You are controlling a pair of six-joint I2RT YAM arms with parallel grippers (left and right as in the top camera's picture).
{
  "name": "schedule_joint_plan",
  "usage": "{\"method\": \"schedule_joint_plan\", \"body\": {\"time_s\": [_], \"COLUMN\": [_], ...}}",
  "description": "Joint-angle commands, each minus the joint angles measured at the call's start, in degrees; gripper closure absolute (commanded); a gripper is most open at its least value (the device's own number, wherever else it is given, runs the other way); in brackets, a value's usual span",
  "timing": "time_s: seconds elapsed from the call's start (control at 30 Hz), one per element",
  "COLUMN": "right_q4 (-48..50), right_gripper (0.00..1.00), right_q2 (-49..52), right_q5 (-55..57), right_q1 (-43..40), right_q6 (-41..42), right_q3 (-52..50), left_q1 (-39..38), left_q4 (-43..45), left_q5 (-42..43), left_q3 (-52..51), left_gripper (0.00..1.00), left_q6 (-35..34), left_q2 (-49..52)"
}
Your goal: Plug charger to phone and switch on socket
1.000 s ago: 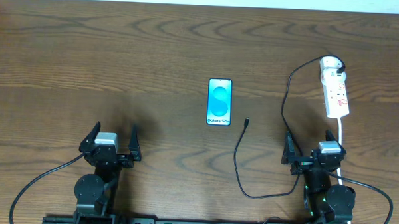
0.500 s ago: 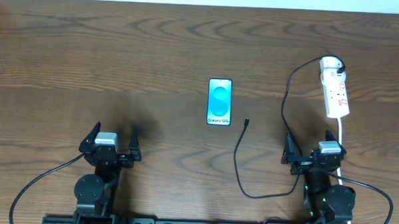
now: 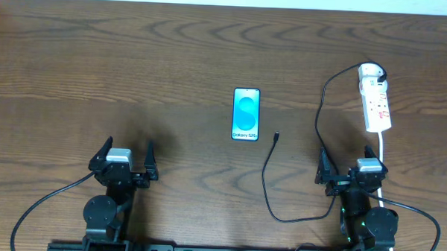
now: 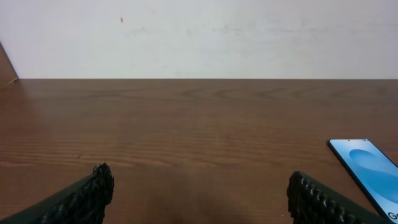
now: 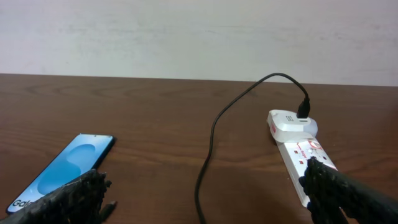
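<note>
A: Where is the phone?

B: Flat on the wooden table, near the middle, screen up, with its "Galaxy S25+" text at the near end.

A: And the charger cable?

B: Its small black plug tip lies just right of the phone's near right corner, not touching it. From there the cable curves toward the robot, loops past the right arm, and climbs to a white adapter seated at the rounded far end of the power strip.

A: Where does the strip sit?

B: At the right side, ahead of the right gripper, with its white cord trailing toward the arm.

A: The grippers?

B: Both have their fingers spread wide and hold nothing. The left gripper is well left of the phone, over bare wood.
</note>
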Motion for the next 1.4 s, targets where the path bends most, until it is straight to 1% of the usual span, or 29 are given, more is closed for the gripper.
{"method": "schedule_joint_plan", "body": {"time_s": [0.0, 1.0, 1.27, 1.37], "right_q4": [-0.22, -0.24, -0.24, -0.22], "right_gripper": [0.01, 0.01, 0.01, 0.01], "right_q2": [0.02, 0.02, 0.02, 0.02], "right_q5": [0.22, 0.22, 0.22, 0.22], "right_q1": [0.13, 0.13, 0.13, 0.13], "right_q6": [-0.83, -0.83, -0.83, -0.83], "right_q3": [-0.09, -0.09, -0.09, -0.09], "left_q1": [0.28, 0.28, 0.28, 0.28], "left_q4": [-2.25, -2.25, -1.84, -1.09], "left_q5": [-0.5, -0.52, 2.62, 8.26], "left_q3": [-0.87, -0.87, -0.85, -0.85], "left_gripper": [0.09, 0.09, 0.09, 0.09], "left_q6": [0.79, 0.81, -0.79, -1.2], "left_q2": [0.11, 0.11, 0.63, 0.7]}}
